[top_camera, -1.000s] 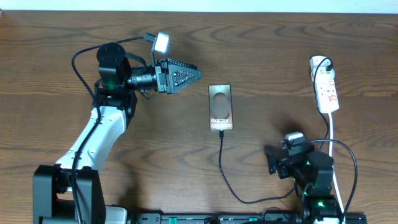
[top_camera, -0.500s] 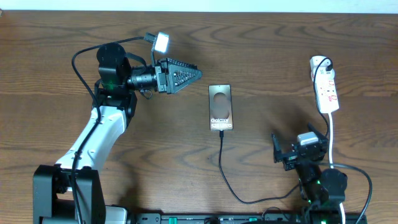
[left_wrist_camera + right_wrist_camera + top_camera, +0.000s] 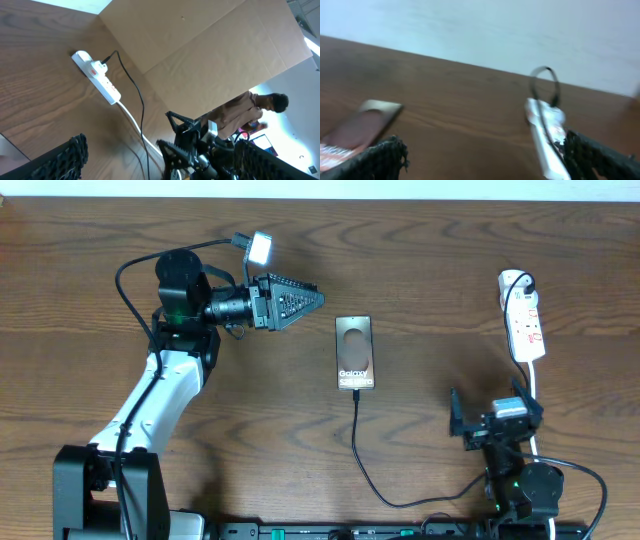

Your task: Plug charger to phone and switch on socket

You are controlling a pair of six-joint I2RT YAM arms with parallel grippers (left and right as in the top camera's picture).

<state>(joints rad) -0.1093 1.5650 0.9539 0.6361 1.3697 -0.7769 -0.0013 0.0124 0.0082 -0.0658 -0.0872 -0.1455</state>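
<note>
White socket (image 3: 524, 320), unswitched as we judge: our right hand (image 3: 495, 420), spread open, may snag its cord (image 3: 531, 385) and drag it aside.

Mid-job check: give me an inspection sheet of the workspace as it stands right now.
Surface: brown wood-grain table.
Job's things: phone mid-table; charger tip meets its lower edge, seating unclear; socket at right, switch state unreadable.
Clutter: nothing seen.
Grippers: left gripper open, left of the phone; right gripper open, empty, below the socket.
Cables: charger and white cord both run toward the near edge.
Surroundings: cardboard panel and a person beyond the table.
</note>
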